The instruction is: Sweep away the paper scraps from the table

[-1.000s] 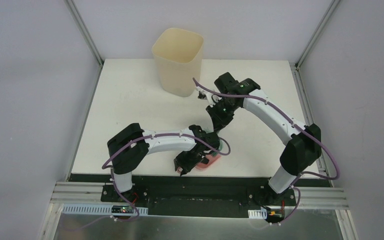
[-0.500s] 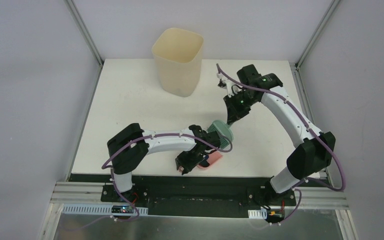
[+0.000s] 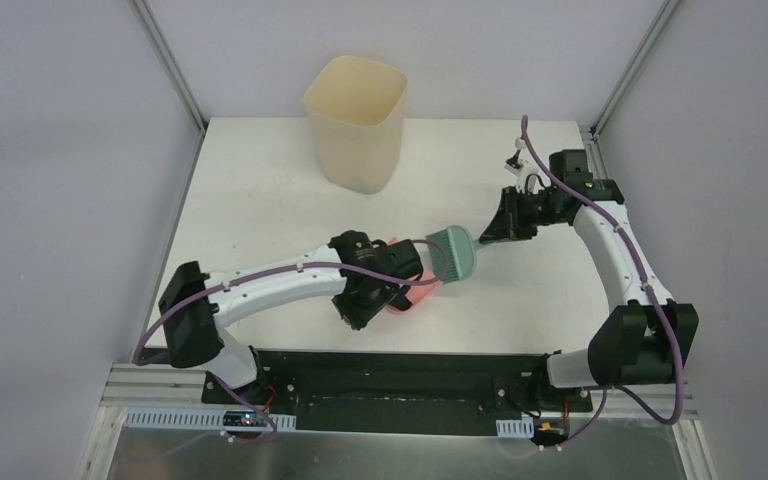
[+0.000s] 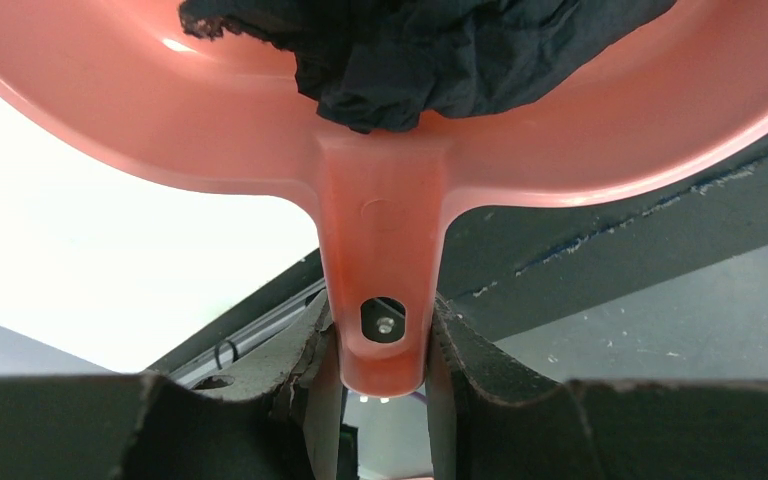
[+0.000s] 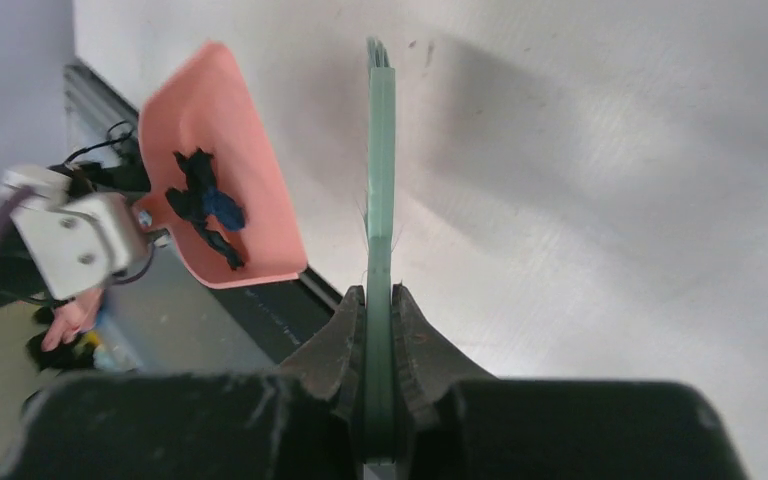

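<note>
left hand (image 4: 380, 375): clamped on the handle of the pink dustpan (image 4: 390, 190).
right hand (image 5: 380, 330): clamped on the green brush (image 5: 381, 170), seen edge-on.
paper scraps (image 4: 440, 50): black and dark blue wads lying in the pink dustpan, by the near edge of the bench (image 3: 260, 200).
bin (image 3: 357, 120): upright at the rear of the bench.

Paper scraps (image 5: 205, 205) in dustpan (image 5: 245, 110) nr table (image 3: 260, 200) front-ctr, brush (image 3: 452, 252) just R of it, bin (image 3: 356, 122) behind at rear.
</note>
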Tool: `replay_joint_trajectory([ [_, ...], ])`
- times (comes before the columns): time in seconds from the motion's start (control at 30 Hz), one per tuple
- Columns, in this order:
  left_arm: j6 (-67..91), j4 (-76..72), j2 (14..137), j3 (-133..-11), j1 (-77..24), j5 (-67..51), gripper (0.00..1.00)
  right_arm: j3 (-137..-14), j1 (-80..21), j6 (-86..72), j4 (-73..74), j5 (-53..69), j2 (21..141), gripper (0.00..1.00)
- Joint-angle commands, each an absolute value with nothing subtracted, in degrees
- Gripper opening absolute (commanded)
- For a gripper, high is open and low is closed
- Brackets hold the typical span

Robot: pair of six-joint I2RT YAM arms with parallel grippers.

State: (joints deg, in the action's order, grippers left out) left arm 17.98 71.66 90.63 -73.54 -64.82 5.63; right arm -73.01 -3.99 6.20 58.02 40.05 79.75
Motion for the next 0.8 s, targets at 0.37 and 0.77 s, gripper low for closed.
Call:
replay_joint_trajectory([
  [0.37,11.54,88.28,91.87,-107.81,-54.79,17.19,0.08,-57.23,-3.42,8.93,49.98,72.85,81.87,0.00],
  [0.77,8.05,91.86,108.12,-138.61,-47.16,29.33,0.09,-61.59,-3.41,17.50,59.59,71.26,86.68,0.00],
])
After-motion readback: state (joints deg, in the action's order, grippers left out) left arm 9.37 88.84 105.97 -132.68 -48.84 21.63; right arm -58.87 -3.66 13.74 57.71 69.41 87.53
